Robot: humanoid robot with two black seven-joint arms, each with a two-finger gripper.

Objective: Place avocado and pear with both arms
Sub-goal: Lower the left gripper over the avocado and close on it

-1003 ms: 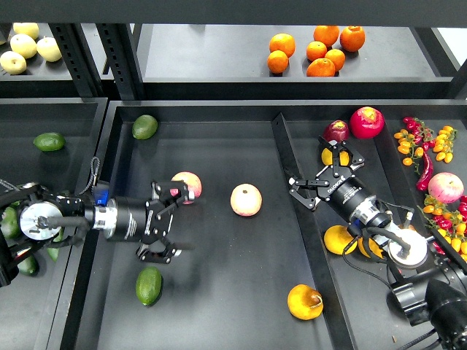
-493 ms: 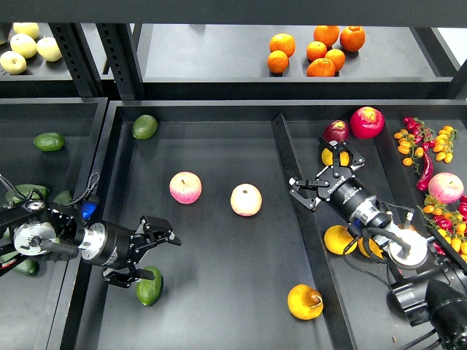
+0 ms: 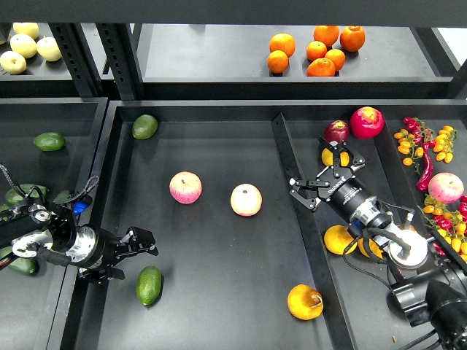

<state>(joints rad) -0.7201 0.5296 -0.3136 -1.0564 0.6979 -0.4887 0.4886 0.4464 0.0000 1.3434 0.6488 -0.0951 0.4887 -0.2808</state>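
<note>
A dark green avocado (image 3: 149,284) lies in the front left of the middle tray (image 3: 219,321). My left gripper (image 3: 130,257) is open and empty, just up and left of that avocado, apart from it. The pear (image 3: 305,301), yellow-orange with a dark stem dimple, lies at the front right of the same tray. My right gripper (image 3: 321,175) is open and empty above the divider (image 3: 292,175), far behind the pear, with a yellow fruit (image 3: 336,156) beneath its fingers.
Two pink-yellow apples (image 3: 185,187) (image 3: 246,200) lie mid-tray. Another avocado (image 3: 144,126) sits at the back left, several more (image 3: 49,141) in the left tray. Oranges (image 3: 314,51) and pale fruits (image 3: 25,45) are on the shelf. Red fruits (image 3: 366,122) and small tomatoes (image 3: 427,142) fill the right tray.
My left gripper has pulled back left and toward the front, from beside the left apple down to next to the front avocado. The right arm has not moved.
</note>
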